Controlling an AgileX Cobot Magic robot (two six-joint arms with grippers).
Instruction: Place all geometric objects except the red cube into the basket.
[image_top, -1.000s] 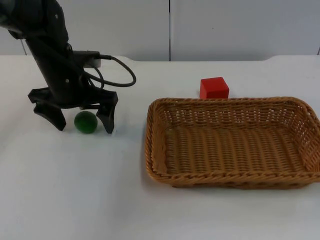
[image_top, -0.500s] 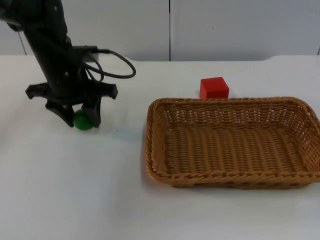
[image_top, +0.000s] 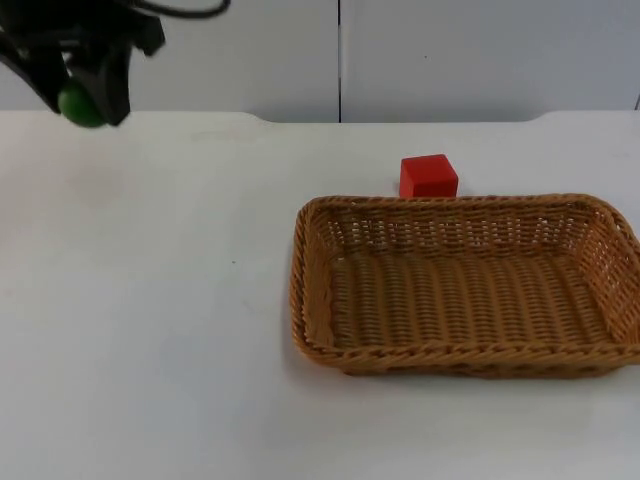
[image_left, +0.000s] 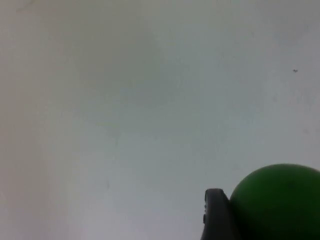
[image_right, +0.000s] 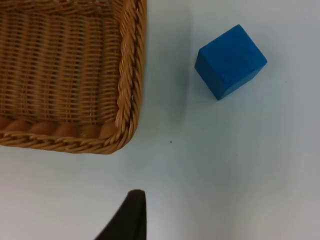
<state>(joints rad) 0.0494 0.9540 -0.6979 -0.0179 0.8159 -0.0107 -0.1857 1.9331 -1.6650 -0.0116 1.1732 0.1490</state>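
My left gripper (image_top: 86, 98) hangs high over the table's far left corner, shut on a green ball (image_top: 80, 106). The left wrist view shows the green ball (image_left: 280, 200) pressed against one black fingertip (image_left: 216, 216), well above the white table. A woven basket (image_top: 460, 358) stands at the right with nothing in it. A red cube (image_top: 428, 176) sits on the table just behind the basket's far rim. My right gripper (image_right: 131, 220) hovers over the table near a corner of the basket (image_right: 127, 75), with a blue cube (image_right: 230, 61) lying beside that corner.
The white table (image_top: 180, 330) stretches bare from the left gripper to the basket. A grey partition wall (image_top: 440, 60) closes the far edge.
The left gripper shut on the green ball on the table, then lifted it up and back toward the far left. Basket and red cube stayed put.
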